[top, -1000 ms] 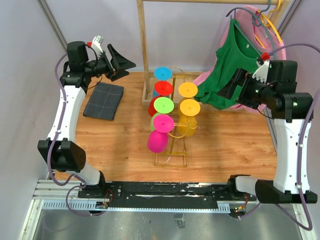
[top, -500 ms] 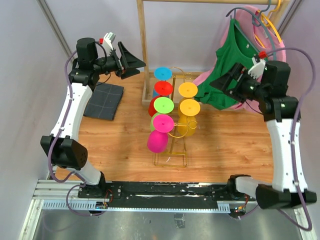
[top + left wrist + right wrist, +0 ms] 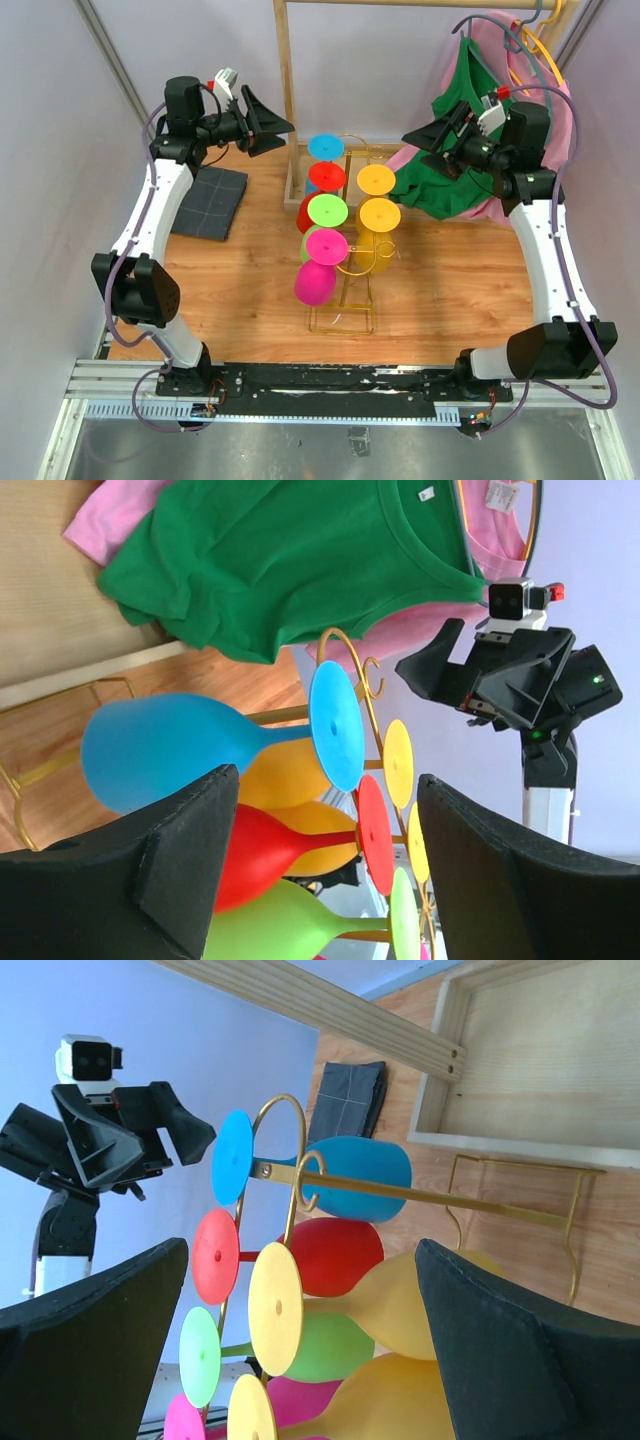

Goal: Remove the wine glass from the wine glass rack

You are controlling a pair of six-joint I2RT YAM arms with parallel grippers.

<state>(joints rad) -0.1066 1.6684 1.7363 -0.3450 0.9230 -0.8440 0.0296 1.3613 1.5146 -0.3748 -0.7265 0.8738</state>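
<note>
A dark folded cloth is laid flat at the far left of the wooden table. A wooden rail is stood at the far edge. At the right, a green shirt is hung in front of a pink garment, with a yellow hanger seen above them.

Left hand and right hand swung inward toward the rack.

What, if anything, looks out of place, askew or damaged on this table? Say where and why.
Nothing stands out. The coloured wine glasses hang bowl-down in two rows on the wine glass rack, which stands upright; none looks broken or fallen. The green shirt bunches up at its hem at the far right, which is merely untidy.
</note>
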